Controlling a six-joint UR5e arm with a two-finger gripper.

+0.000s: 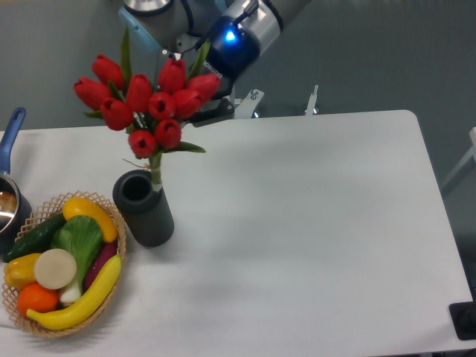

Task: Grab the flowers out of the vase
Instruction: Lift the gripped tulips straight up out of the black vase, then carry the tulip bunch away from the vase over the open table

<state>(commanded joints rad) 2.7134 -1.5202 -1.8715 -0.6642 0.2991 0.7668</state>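
The tool's (210, 110) fingertips sit behind the bunch of red tulip buds with green leaves (149, 100), so how its jaws stand cannot be told. The grey and pale blue robot arm (223, 22) runs off the top edge. The steel pot with a blue handle (9, 178) is cut by the left edge. A small black object (465, 320) is clipped at the right edge, too little showing to identify.
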